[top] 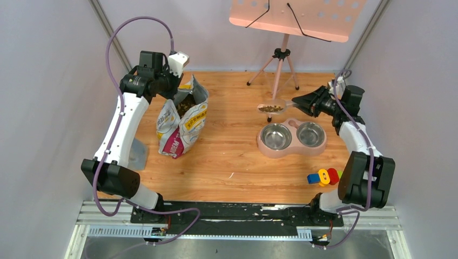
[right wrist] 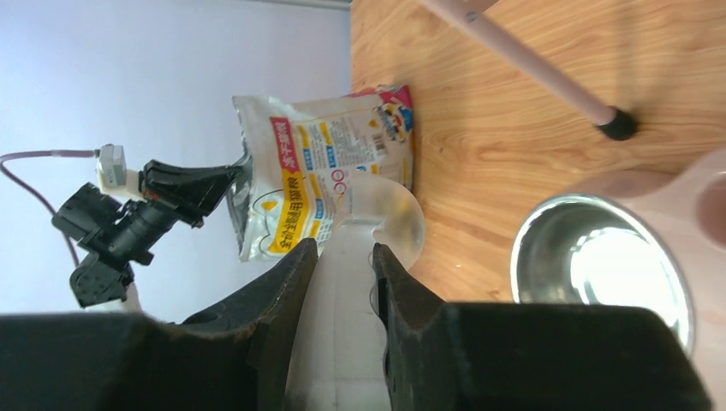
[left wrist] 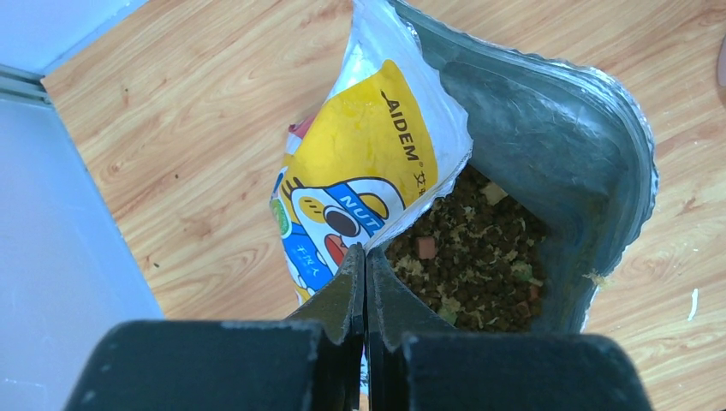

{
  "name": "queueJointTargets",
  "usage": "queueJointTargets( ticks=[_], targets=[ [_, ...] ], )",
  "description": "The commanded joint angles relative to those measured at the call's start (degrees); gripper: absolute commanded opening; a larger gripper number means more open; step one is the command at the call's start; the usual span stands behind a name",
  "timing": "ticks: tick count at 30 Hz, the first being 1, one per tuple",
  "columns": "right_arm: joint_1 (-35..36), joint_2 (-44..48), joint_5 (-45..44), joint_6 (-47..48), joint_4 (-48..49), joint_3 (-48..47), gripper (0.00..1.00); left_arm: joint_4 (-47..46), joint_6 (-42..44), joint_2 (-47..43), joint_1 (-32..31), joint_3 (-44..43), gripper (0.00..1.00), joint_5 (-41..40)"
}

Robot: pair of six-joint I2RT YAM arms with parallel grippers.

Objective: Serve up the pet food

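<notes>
The pet food (left wrist: pixel 479 248) fills the open white, yellow and magenta bag (left wrist: pixel 377 145), which stands upright at the left of the table (top: pixel 182 121). My left gripper (left wrist: pixel 366 257) is shut on the bag's top rim and holds the mouth open; in the top view it (top: pixel 176 93) sits at the bag's far edge. My right gripper (right wrist: pixel 345 250) is shut on the handle of the clear plastic scoop (right wrist: pixel 394 214). In the top view the scoop (top: pixel 271 108) holds brown kibble and hovers just beyond the left steel bowl (top: pixel 276 136) of the pink double feeder (top: pixel 292 150).
A pink tripod stand (top: pixel 278 65) with a perforated tray stands behind the feeder; one foot (right wrist: pixel 616 124) is near the scoop. A colourful toy (top: pixel 323 177) lies at the front right. The right bowl (top: pixel 310 134) is bare steel. Walls close in on both sides.
</notes>
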State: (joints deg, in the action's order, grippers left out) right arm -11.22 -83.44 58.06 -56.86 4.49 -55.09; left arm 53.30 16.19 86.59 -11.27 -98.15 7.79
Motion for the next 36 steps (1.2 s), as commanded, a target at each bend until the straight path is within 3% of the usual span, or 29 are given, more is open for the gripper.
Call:
queueJointTargets(
  ticks=[1,8,19,36],
  targets=[
    [-2.7,3.2,0.3,6.8,-3.3,0.9,0.0,-9.2,-0.1,-1.4,0.0,-1.0,0.0,0.4],
    [-4.6,4.8,2.5,14.7,-12.0,0.9,0.0,-10.2,-1.2,-1.8,0.0,-1.7,0.0,-0.4],
    [-4.7,4.1,-2.4,27.4,-21.1,-2.9,0.0,-10.9,-1.4,-2.8,0.0,-0.7,0.0,-3.2],
    [-7.1,5.5,-6.0,35.2,-26.2,-1.8,0.0,-9.5,-0.6,-3.1,0.0,-0.2,0.0,-3.3]
  ],
)
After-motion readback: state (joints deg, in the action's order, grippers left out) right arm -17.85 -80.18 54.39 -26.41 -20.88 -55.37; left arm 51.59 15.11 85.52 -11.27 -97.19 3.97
